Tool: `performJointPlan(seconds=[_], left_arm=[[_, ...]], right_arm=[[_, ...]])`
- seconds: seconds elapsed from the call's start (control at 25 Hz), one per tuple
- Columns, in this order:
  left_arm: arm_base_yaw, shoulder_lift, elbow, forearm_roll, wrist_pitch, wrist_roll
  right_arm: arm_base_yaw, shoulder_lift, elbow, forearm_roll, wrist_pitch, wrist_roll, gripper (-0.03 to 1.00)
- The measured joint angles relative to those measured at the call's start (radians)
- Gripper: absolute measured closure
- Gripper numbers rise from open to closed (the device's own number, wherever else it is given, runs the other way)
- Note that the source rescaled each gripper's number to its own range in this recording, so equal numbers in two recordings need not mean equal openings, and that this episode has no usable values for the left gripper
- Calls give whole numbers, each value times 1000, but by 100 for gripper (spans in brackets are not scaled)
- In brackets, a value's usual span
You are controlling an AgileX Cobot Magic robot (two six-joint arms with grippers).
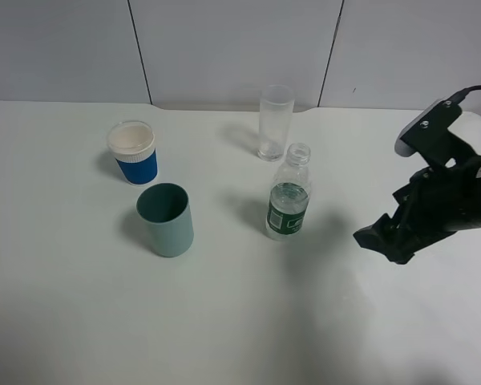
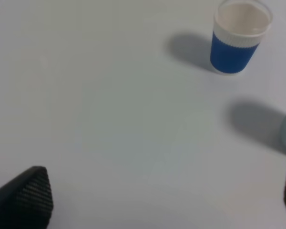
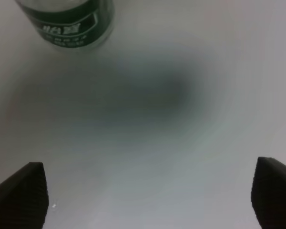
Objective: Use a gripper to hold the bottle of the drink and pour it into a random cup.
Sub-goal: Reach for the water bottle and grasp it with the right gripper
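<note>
Green-labelled bottle [image 1: 289, 196] bears blurred, unreadable white print.

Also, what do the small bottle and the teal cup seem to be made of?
The bottle looks like thin clear plastic with a glossy finish: its wall is see-through and shows small highlights. The teal cup looks opaque and matte, with no shine. It could be plastic or ceramic; I cannot tell which.

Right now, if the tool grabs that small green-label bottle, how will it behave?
The bottle looks like thin clear plastic, so it'll probably dent under a firm squeeze. Its neck looks capless, so squeezing or tilting could spill liquid. It stands tall on a narrow base, so a sideways nudge from the right tool may tip it.
</note>
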Motion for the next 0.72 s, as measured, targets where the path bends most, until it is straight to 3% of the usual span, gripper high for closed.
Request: performJointPlan(seconds=[0.48,0.72], left_arm=[[0,0,0,0,0,0],[0,0,0,1,0,0]], right_arm=[[150,70,3,-126,-223,12,11],[194,70,3,-192,-265,184,11]])
